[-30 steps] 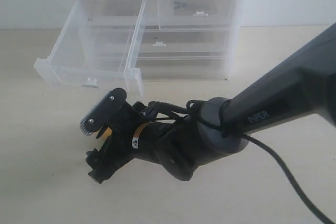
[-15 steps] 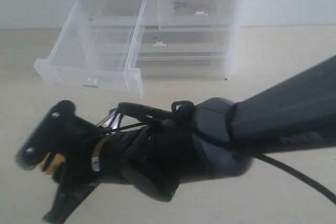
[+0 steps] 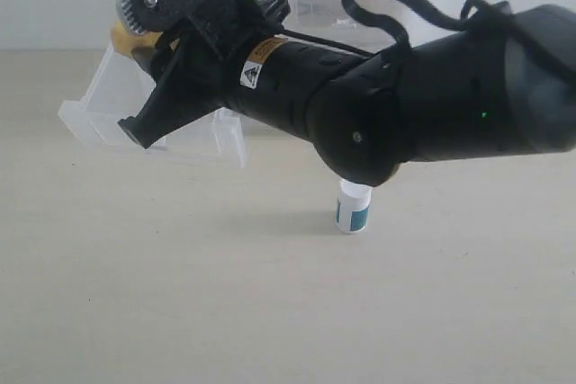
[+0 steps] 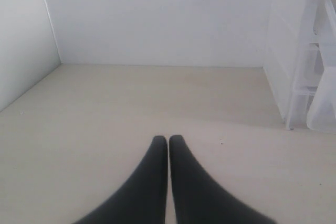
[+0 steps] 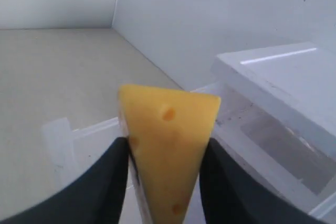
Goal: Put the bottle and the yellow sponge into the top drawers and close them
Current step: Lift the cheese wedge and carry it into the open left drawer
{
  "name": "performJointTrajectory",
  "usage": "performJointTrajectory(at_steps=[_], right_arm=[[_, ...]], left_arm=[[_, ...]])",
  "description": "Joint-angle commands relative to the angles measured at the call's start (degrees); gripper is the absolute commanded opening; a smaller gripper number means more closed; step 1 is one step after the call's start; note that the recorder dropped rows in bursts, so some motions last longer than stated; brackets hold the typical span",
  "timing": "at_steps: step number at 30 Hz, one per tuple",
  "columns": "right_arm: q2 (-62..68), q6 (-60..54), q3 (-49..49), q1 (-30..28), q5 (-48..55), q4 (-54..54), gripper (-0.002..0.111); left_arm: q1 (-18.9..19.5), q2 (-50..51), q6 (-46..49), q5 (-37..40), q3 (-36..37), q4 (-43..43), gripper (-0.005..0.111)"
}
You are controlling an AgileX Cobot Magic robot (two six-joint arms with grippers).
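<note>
One yellow sponge, one bottle, two claws. The right claw grips the sponge by its flat sides (fingers closed onto it), held above the one pulled-out top drawer, which juts from the cabinet front. The bottle stands upright on the worktop in front of the cabinet, apart from it, with bare worktop all round. The left claw, fingers pressed together and empty, hovers beside the cabinet with open worktop ahead.
</note>
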Motion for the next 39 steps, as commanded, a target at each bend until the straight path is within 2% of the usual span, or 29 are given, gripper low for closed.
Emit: performJointTrajectory(at_steps=[1, 3, 6, 9, 12, 14, 16, 19, 20, 25, 39], right_arm=[[2.66, -5.73, -2.17, -0.26, -2.33, 8.85, 0.021], [3.35, -9.31, -3.0, -0.26, -1.53, 10.78, 0.039], [3.5, -8.69, -3.42, -0.15, 0.87, 10.78, 0.063], [2.49, -8.28, -3.42, -0.15, 3.88, 10.78, 0.075], [0.11, -8.18, -3.42, -0.15, 7.7, 10.78, 0.077], [-2.25, -7.82, -3.42, 0.13, 12.83, 10.78, 0.073], [-4.57, -8.17, -3.42, 1.67, 17.89, 10.02, 0.059], [-6.76, -8.18, -3.42, 5.5, 26.07, 8.54, 0.019], [-6.76, -8.18, -3.42, 7.11, 27.71, 8.54, 0.002], [-2.18, -10.71, -3.21, 10.01, 26.44, 7.46, 0.004], [1.33, -10.86, -3.35, 0.32, 20.6, 7.58, 0.004]], left_arm=[[-0.14, 0.22, -0.52, -0.21, 0.19, -0.4, 0.004], [-0.14, 0.22, -0.52, -0.21, 0.19, -0.4, 0.004], [-0.14, 0.22, -0.52, -0.21, 0.19, -0.4, 0.004], [-0.14, 0.22, -0.52, -0.21, 0.19, -0.4, 0.004], [-0.14, 0.22, -0.52, -0.21, 0.19, -0.4, 0.004], [-0.14, 0.22, -0.52, -0.21, 0.19, -0.4, 0.004], [-0.14, 0.22, -0.52, -0.21, 0.19, -0.4, 0.004], [-0.14, 0.22, -0.52, -0.21, 0.19, -0.4, 0.004], [-0.14, 0.22, -0.52, -0.21, 0.19, -0.4, 0.004], [-0.14, 0.22, -0.52, -0.21, 0.19, -0.4, 0.004], [-0.14, 0.22, -0.52, -0.21, 0.19, -0.4, 0.004]])
